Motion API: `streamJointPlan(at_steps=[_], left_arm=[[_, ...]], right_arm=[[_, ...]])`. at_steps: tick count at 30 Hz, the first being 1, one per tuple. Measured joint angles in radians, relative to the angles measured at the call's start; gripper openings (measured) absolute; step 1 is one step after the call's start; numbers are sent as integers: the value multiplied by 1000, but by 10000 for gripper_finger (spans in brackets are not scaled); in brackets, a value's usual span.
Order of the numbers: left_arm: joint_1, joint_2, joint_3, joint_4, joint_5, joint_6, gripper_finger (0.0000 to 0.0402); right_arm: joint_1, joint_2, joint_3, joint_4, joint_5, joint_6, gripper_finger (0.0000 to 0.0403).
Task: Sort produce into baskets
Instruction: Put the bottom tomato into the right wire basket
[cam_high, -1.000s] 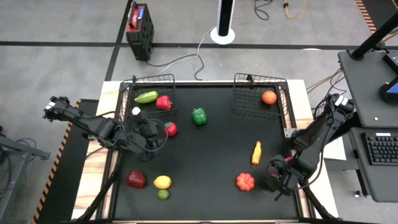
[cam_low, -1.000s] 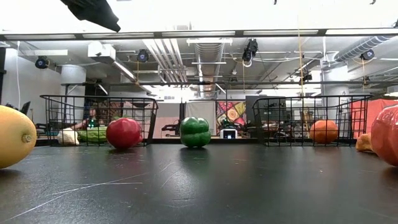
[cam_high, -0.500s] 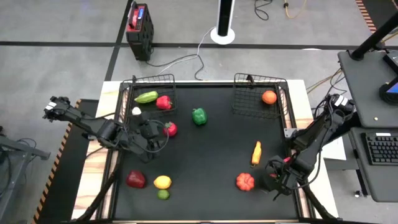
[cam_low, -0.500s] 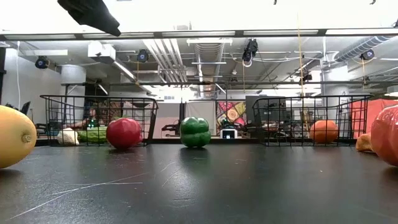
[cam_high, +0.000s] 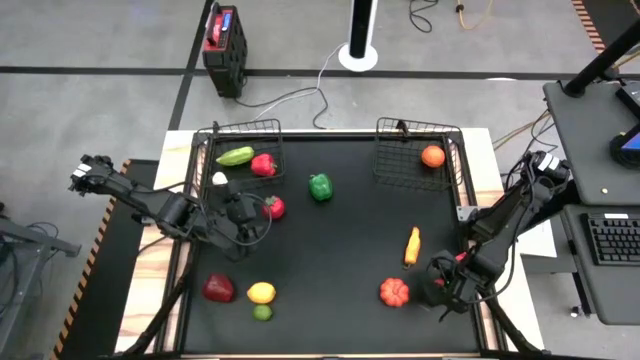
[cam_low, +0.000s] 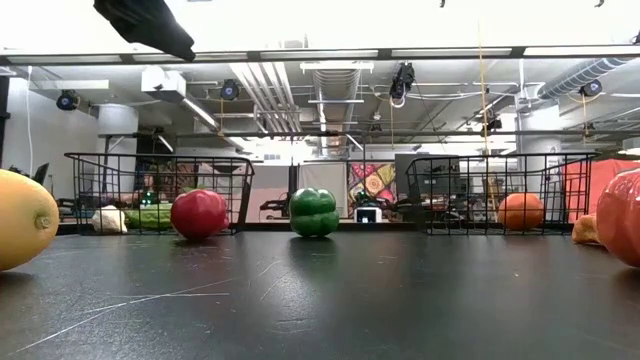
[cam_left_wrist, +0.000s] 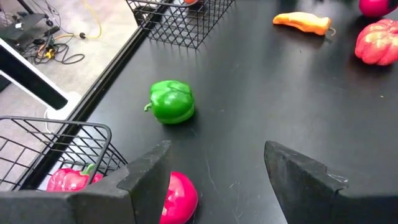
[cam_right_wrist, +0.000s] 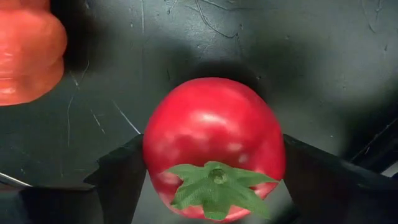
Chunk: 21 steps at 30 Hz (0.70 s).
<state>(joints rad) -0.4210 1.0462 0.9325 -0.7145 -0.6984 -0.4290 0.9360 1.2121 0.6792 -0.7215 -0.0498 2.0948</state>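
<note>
jaws first: the right gripper (cam_right_wrist: 208, 168) sits low at the near right corner of the counter (cam_high: 330, 260), its two fingers set either side of a red tomato (cam_right_wrist: 211, 146) with a green leafy cap, hard against its flanks or nearly so, though whether the squeeze has really taken i cannot tell. it looks like the grasp step on this piece, and the tomato seems to rest on the black surface. just beside it lies an orange-red pumpkin (cam_high: 394, 292), with an orange long pepper a little farther up. over on the other side the left gripper (cam_left_wrist: 214, 180) waits with its jaws parted and empty, a red fruit (cam_left_wrist: 177, 198) right beside one finger and a green pepper (cam_left_wrist: 172, 102) ahead of it. the right basket (cam_high: 415, 150) holds one orange fruit (cam_high: 432, 156); the left basket (cam_high: 240, 150) holds a green pod and a red piece. next, by my reading, the right arm needs a firm close, a straight lift, then a carry to a basket at the far edge and a release over its open top.
</note>
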Motion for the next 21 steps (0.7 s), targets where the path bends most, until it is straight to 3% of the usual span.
streamJointPlan(at_steps=[8,12,17,21], left_arm=[[0,0,0,18,0,0,237],[0,0,0,28,0,0,237],[0,0,-2,46,0,10,237],[0,0,-6,68,0,26,237]], right_arm=[[-3,-13,28,-6,1,-11,322],[-34,-33,84,-16,70,-50,320],[-165,-53,180,-57,232,-270,321],[-347,-49,277,-61,272,-558,323]])
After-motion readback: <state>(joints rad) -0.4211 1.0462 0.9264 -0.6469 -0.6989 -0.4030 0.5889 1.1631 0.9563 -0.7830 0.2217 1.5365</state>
